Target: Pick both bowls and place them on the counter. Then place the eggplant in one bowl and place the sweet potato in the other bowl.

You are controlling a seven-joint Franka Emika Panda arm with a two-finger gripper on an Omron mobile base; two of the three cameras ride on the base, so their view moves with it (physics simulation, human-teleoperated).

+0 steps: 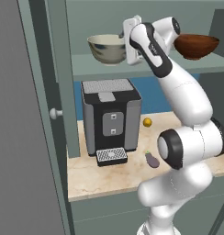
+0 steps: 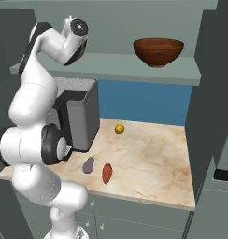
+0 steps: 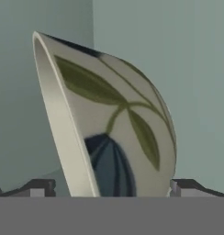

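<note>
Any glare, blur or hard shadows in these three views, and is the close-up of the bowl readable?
Left base view: flat, even rendered light, no glare; the grey-beige bowl sits sharp on the shelf. Right base view: equally even; soft shading under the wooden bowl, faint shadows by the eggplant and sweet potato. Hand view: slightly soft close-up, the bowl's leaf pattern readable, open gripper straddling it.

Grey-beige bowl [image 3: 118, 133] bears green leaves and a dark, perhaps blue, patch.
</note>
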